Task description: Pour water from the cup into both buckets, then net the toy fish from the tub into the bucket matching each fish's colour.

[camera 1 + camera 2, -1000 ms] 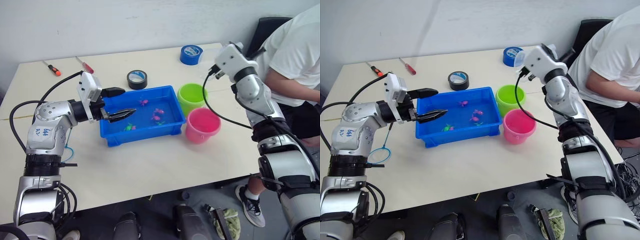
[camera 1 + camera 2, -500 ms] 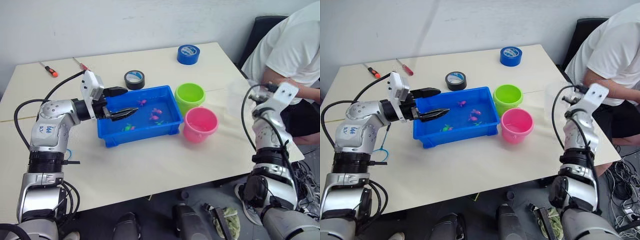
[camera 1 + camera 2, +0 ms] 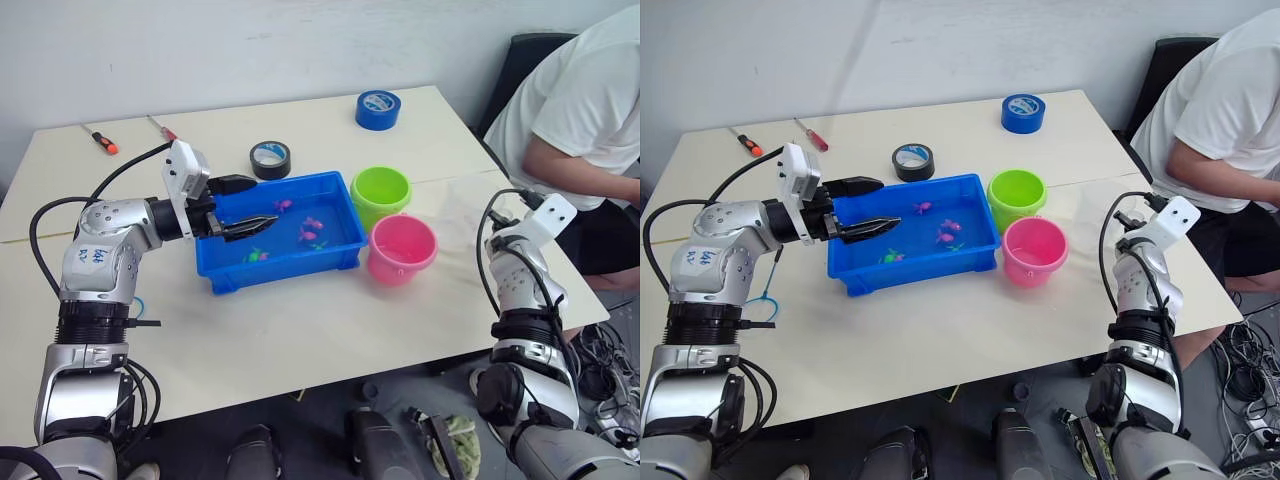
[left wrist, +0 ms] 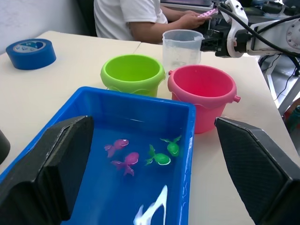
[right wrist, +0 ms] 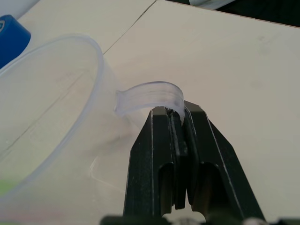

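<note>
the right tool (image 5: 177,123) pinches the cup (image 4: 181,48) by its handle beside the pink bucket (image 3: 403,249), while the left tool (image 3: 243,207) hangs spread over the tub (image 3: 282,266).

The tub (image 4: 186,123) and both buckets — lime green (image 4: 132,73) and pink (image 4: 201,89) — are smooth, glossy moulded plastic. The cup (image 4: 181,47) is clear, see-through plastic with a thin curved handle. The table (image 3: 300,330) has a matt, smooth cream surface — the gripper fingers (image 5: 161,154) are matt black plastic.
</note>
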Action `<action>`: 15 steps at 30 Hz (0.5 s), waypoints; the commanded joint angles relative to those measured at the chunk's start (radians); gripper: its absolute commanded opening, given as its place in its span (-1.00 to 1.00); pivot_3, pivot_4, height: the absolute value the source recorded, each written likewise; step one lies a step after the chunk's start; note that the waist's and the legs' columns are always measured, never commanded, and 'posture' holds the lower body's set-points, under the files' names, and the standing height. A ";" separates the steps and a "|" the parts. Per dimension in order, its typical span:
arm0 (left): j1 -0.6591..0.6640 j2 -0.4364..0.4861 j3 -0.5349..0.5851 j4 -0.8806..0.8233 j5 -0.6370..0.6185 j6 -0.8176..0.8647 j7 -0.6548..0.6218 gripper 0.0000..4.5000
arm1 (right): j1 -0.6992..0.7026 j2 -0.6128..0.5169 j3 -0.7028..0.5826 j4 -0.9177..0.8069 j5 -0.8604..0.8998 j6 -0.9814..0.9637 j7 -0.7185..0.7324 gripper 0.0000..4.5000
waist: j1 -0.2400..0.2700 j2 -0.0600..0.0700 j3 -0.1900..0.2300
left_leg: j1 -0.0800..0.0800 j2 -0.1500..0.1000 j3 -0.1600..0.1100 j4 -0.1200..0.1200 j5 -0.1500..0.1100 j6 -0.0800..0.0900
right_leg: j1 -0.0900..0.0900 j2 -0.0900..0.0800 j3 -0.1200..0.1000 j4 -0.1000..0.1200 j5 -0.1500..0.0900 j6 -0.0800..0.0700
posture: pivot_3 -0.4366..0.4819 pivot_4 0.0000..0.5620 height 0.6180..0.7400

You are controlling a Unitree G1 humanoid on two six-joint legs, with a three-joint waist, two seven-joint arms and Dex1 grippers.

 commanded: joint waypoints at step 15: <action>0.026 0.028 0.058 -0.056 -0.046 0.079 0.014 1.00 | 0.394 -0.224 0.124 -0.701 0.093 0.465 0.255 0.99 | 0.008 0.000 0.000 | 0.000 0.000 -0.001 -0.001 0.000 0.000 | 0.000 0.001 0.000 -0.001 0.000 0.000 | -0.05 -0.47 0.85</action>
